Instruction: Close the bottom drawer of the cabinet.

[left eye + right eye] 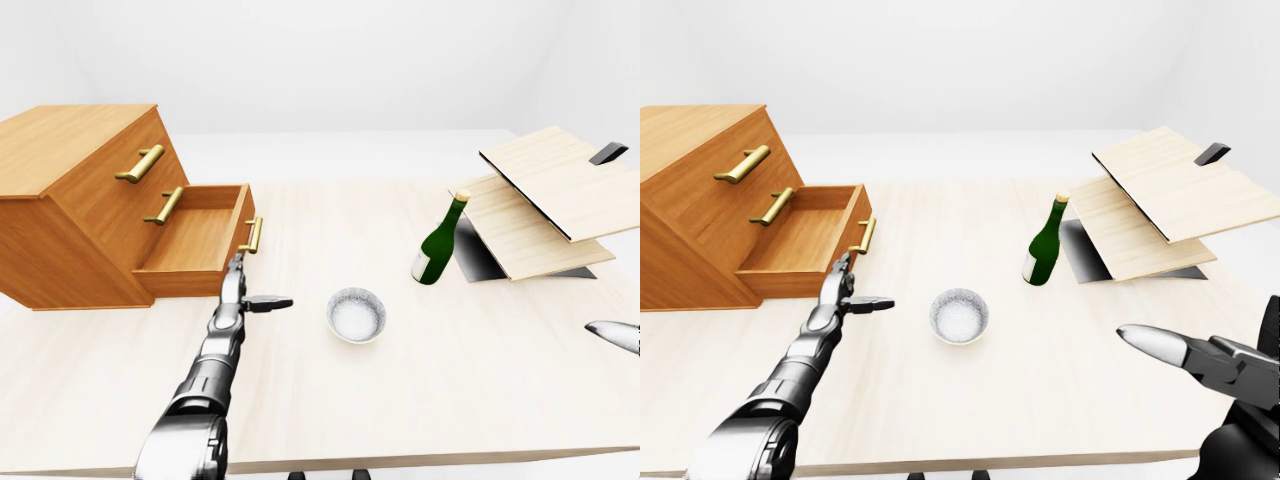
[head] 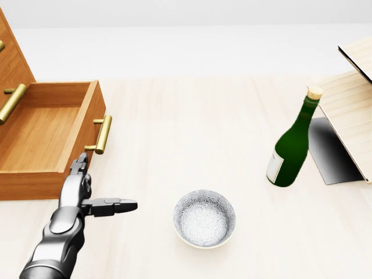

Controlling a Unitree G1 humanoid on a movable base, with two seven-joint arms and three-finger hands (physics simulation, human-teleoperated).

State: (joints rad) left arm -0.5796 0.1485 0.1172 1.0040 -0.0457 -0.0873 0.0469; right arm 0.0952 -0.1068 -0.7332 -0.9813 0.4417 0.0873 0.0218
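Head view: cabinet [image 2: 11, 64] cropped; left robot hand [image 2: 87, 195] beside open bottom drawer [image 2: 40, 131].

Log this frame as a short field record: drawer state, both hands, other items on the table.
cabinet: wooden three-drawer cabinet at the left of the light wooden table
bottom drawer: wooden bottom drawer with brass handle pulled out, inside empty
left hand: left hand open, fingertips at the drawer's front panel just below the handle; contact unclear
right hand: right hand open, low right in the right-eye view, holding nothing
other items: patterned grey bowl, corked green glass bottle, stacked light wooden boards
task status: drawer not yet closed
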